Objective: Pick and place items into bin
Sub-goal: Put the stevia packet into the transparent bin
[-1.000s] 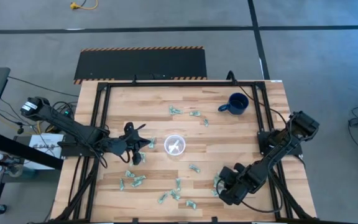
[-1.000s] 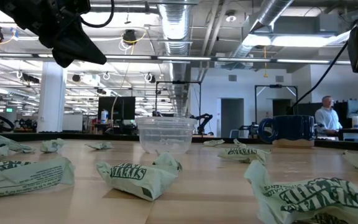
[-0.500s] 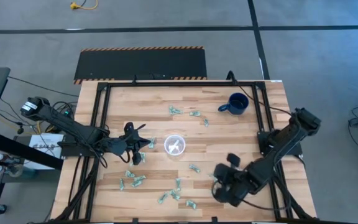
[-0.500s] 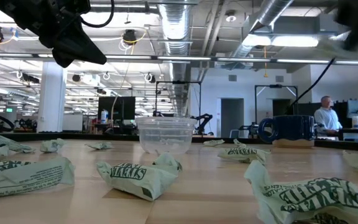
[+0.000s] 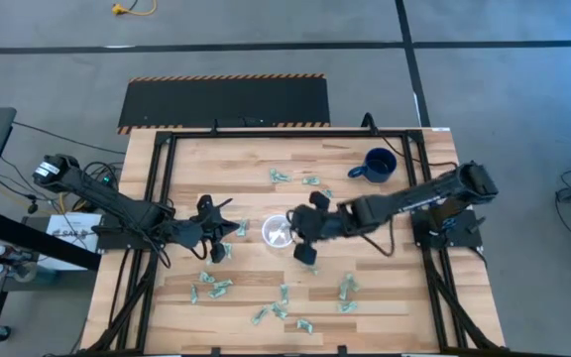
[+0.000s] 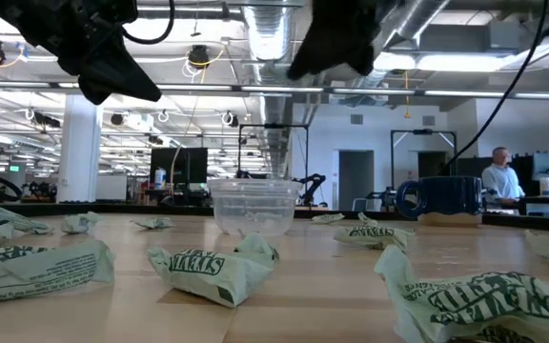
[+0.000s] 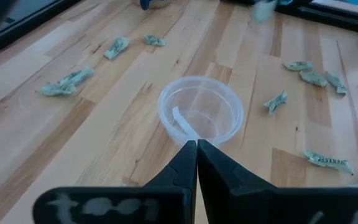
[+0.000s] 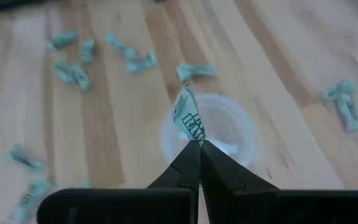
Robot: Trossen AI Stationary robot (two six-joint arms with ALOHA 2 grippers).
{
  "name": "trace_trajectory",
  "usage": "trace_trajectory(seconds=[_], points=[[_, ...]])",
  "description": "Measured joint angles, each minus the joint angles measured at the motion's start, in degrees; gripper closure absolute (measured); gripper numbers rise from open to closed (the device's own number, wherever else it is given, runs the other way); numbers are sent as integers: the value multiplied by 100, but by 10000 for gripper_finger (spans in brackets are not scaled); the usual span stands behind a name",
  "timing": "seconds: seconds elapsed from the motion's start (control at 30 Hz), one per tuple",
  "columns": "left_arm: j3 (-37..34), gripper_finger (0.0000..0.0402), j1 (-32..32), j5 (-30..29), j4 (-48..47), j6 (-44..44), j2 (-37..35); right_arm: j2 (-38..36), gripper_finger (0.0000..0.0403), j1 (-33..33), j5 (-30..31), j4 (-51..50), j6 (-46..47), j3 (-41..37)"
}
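Hovering just beside the translucent cup (image 5: 279,232), the right pincer (image 5: 303,236) is pinching one green-and-white wrapper (image 8: 191,122) between fully closed tips, with most of the piece sticking out past them. The right wrist view is looking past that wrapper straight at the cup mouth, so the drop seems close.

The left pincer (image 5: 224,236) is waiting on the cup's other side, its tips pressed together and holding nothing. The cup (image 7: 199,114) is sitting near the middle of the tabletop (image 5: 385,208) with what looks like one piece already lying inside.

Judging from here, the main risk is releasing slightly off the opening: the wrapper is light and crinkled, so it could catch the rim or flutter outside. Coming in too low could also nudge or tip the cup, which looks light. With both arms crowding the cup, a careless move could bring them into contact.

Many more wrappers (image 5: 212,289) are lying scattered over the tabletop, so much of the job remains.
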Motion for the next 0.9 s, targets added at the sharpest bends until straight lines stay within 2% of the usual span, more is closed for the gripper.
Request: trace_trajectory(seconds=[0.3, 0.6, 0.73, 0.9], points=[[-6, 400, -15, -50, -113, -187, 59, 779, 403, -503, -842, 484, -326, 0], [-2, 400, -29, -107, -77, -231, 419, 1016, 394, -671, -873, 546, -389, 4], [-2, 400, -28, -105, -68, -251, 593, 972, 372, -741, -1130, 554, -424, 0], [-2, 400, -26, -107, -64, -280, 654, 974, 321, -817, -1192, 541, -428, 0]])
